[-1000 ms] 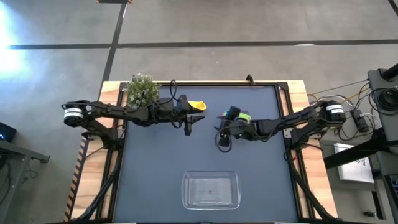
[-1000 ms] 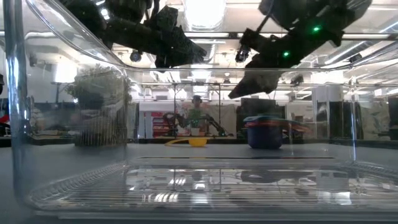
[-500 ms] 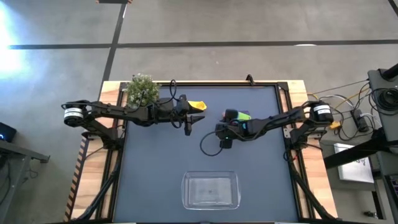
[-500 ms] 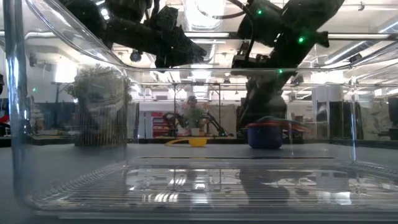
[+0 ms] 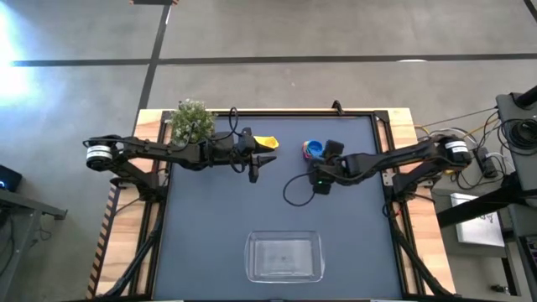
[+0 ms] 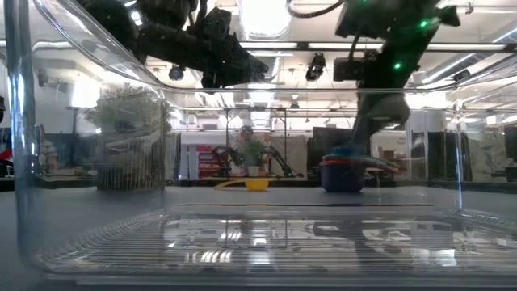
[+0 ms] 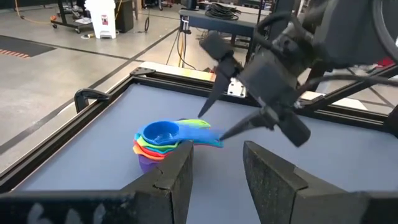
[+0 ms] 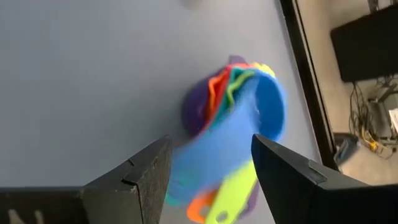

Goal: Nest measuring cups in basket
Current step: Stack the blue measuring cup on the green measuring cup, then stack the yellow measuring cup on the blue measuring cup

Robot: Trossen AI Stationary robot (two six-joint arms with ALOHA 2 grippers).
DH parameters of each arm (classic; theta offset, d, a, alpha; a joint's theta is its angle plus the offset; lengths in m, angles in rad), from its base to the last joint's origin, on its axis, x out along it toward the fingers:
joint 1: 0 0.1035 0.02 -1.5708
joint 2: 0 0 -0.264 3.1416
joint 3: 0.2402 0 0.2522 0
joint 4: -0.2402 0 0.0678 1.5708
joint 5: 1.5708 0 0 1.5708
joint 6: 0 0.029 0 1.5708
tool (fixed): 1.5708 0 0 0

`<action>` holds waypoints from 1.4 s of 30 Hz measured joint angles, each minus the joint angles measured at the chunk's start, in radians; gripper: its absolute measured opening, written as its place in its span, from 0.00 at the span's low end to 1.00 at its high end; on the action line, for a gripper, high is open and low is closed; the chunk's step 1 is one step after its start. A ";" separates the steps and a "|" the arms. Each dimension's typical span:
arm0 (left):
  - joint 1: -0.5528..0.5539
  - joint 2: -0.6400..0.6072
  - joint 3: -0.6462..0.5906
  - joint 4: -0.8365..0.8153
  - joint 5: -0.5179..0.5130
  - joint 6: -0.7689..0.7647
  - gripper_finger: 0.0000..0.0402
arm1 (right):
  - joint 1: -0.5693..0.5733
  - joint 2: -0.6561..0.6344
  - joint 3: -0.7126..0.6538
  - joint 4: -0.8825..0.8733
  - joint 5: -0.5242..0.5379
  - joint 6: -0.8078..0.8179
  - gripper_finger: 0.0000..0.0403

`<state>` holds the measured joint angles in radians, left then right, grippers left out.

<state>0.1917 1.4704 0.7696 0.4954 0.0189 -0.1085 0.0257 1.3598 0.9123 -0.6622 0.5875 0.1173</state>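
A nested stack of coloured measuring cups (image 5: 314, 149), blue one on top, rests on its base on the dark table at the far middle; its handles (image 7: 200, 127) point toward the right arm. My right gripper (image 5: 325, 159) slants down just beside it, open, its fingers (image 7: 211, 102) standing over the handles without visible touch. A lone yellow cup (image 5: 265, 143) lies farther left, just beyond my left gripper (image 5: 256, 164). That gripper hangs open with nothing between its fingers. The clear basket (image 5: 284, 256) stands at the near edge.
A small potted green plant (image 5: 192, 122) stands at the table's far left corner. A raised black frame (image 5: 379, 143) runs round the table. Bare dark surface lies between the cups and the basket.
My right gripper has tipped from nearly level to pointing steeply down and has drawn back a little toward the table's right edge, uncovering the stack. The stack and the yellow cup have stayed where they were.
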 joint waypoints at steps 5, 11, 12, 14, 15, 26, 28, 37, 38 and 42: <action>0.000 0.000 0.000 0.001 0.000 0.000 0.31 | 0.000 -0.064 -0.008 -0.047 0.009 0.030 0.52; 0.000 0.000 0.000 0.000 0.000 0.015 0.31 | 0.000 -0.151 -0.022 0.090 0.008 -0.028 0.52; 0.000 0.000 0.000 -0.002 0.000 0.016 0.31 | 0.000 -0.166 -0.025 0.121 0.007 -0.045 0.52; 0.006 0.000 0.000 -0.027 0.001 0.021 0.31 | 0.000 -0.199 -0.038 0.162 -0.009 -0.073 0.52; 0.012 0.000 0.000 -0.048 0.001 0.022 0.31 | 0.000 -0.219 -0.046 0.183 -0.020 -0.081 0.52; 0.203 0.016 0.027 -0.332 0.066 0.023 0.31 | 0.000 -0.443 -0.255 0.432 -0.091 -0.119 0.52; 0.236 0.016 0.052 -0.387 0.084 0.051 0.31 | 0.000 -0.463 -0.286 0.466 -0.093 -0.119 0.52; 0.276 0.016 0.137 -0.552 0.099 0.292 0.33 | 0.000 -0.483 -0.334 0.542 -0.116 -0.117 0.52; 0.276 0.016 0.143 -0.551 0.099 0.306 0.34 | 0.000 -0.482 -0.337 0.550 -0.124 -0.119 0.52; 0.276 0.016 0.169 -0.592 0.098 0.325 0.41 | 0.000 -0.482 -0.350 0.578 -0.126 -0.128 0.52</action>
<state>0.4679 1.4860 0.9385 -0.0968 0.1173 0.2166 0.0257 0.8780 0.5622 -0.0842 0.4610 -0.0111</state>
